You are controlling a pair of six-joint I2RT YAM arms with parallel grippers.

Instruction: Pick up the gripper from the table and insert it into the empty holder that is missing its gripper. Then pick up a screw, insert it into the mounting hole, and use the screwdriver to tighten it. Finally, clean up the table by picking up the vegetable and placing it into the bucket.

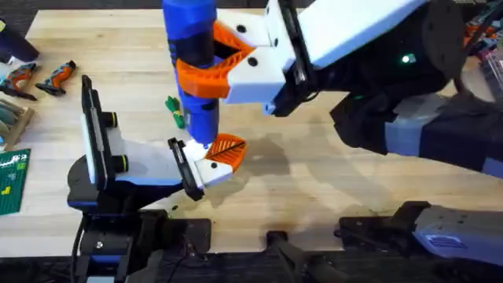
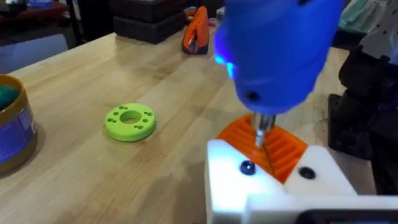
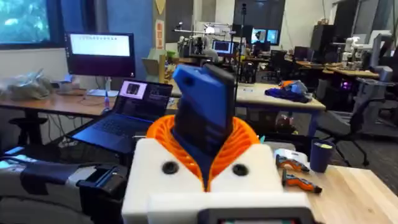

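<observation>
My right gripper (image 1: 206,67) (image 3: 205,143) is shut on the blue screwdriver (image 1: 191,31) (image 2: 280,50) (image 3: 202,106) and holds it upright over the table's middle. Its thin bit (image 2: 261,134) points down onto the orange ribbed gripper tip (image 1: 228,147) (image 2: 283,149) seated in the white holder (image 1: 206,169) (image 2: 230,180), which is a finger mount of my left gripper (image 1: 224,151) (image 2: 264,149). That gripper's fingers stand together with nothing between them. A dark screw head (image 2: 247,167) sits in the mount. The blue bucket (image 2: 12,127) with a tan rim holds something teal-green. The vegetable cannot be made out.
A lime-green disc (image 2: 130,121) lies on the wood beyond the left gripper; a green thing (image 1: 174,110) peeks from behind the screwdriver. Orange-and-black tools (image 1: 55,75) (image 2: 198,31) and a green board (image 1: 12,181) lie at the left. The right arm (image 1: 409,118) spans the right half.
</observation>
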